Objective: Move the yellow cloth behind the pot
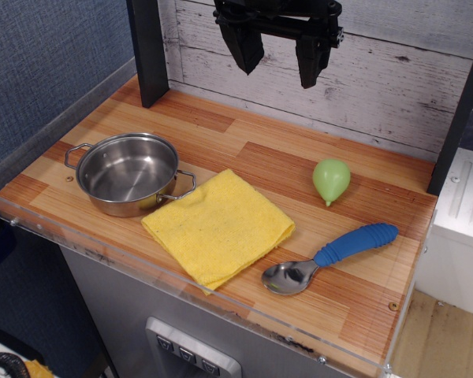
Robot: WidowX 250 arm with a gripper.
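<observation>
The yellow cloth [218, 227] lies folded flat on the wooden table, near the front middle. Its left corner touches the right handle of the pot [128, 173], a shiny steel pot with two wire loop handles that stands at the left. My gripper [277, 64] hangs high above the back of the table, in front of the white plank wall. Its two black fingers are spread apart and hold nothing. It is well above and behind the cloth.
A green pear-shaped toy [331, 179] lies to the right of the cloth. A metal spoon with a blue handle [331, 256] lies at the front right. A black post [147, 51] stands at the back left behind the pot. A clear rim [102, 253] edges the table.
</observation>
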